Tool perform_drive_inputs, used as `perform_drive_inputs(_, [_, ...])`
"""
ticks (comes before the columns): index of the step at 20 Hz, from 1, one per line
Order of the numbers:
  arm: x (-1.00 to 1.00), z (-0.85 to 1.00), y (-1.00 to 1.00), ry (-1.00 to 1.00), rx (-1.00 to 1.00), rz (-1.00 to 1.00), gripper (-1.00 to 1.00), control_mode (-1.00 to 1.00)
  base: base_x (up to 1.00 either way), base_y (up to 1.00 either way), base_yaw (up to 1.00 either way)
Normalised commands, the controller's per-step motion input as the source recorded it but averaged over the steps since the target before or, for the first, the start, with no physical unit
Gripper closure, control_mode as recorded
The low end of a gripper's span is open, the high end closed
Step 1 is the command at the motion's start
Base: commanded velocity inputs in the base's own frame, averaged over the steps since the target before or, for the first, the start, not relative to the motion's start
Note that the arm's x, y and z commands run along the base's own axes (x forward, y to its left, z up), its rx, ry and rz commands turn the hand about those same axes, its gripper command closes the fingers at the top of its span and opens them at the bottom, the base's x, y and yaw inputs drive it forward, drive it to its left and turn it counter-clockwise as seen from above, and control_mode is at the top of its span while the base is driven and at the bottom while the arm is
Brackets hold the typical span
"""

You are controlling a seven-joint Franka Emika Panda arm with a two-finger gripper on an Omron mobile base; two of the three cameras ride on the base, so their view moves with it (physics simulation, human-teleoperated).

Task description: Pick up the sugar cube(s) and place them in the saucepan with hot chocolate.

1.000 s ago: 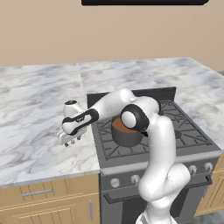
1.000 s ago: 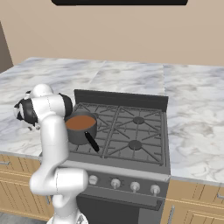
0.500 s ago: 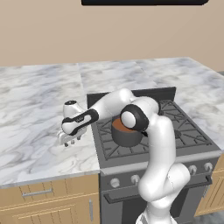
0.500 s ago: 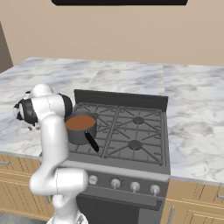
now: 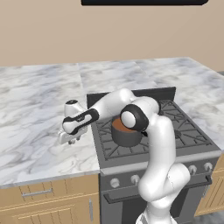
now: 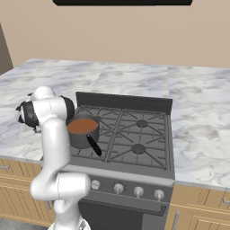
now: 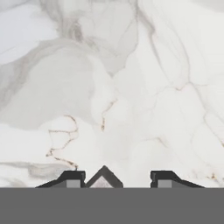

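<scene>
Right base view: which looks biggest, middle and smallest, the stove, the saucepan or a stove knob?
1. Stove, biggest by far.
2. Saucepan, on the stove's front left burner.
3. Stove knob, smallest.

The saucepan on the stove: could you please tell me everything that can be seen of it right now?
The saucepan is small, round and dark grey, metal by its look, filled nearly to the rim with reddish-brown liquid. A long straight black handle sticks out toward the stove's front edge. It stands upright on the grate of the front-left burner of the stove. In the left base view the robot's arm crosses in front of it and hides part of it. Nothing appears to grip it.
</scene>
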Motion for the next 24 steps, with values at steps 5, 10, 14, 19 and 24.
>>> perform_drive_inputs(5, [0.00, -0.06, 0.00, 0.00, 0.00, 0.00, 1.00, -1.00, 0.00, 0.00, 0.00])
perform_drive_inputs(10, [0.00, 0.00, 0.00, 0.00, 0.00, 0.00, 1.00, -1.00, 0.00, 0.00, 0.00])
perform_drive_inputs(14, [0.00, 0.00, 0.00, 0.00, 0.00, 0.00, 1.00, -1.00, 0.00, 0.00, 0.00])
perform_drive_inputs(19, [-0.12, 0.20, -0.09, -0.04, 0.00, 0.00, 1.00, -1.00, 0.00, 0.00, 0.00])
perform_drive_inputs(24, [-0.44, 0.68, -0.34, -0.20, 0.00, 0.00, 1.00, -1.00, 0.00, 0.00, 0.00])
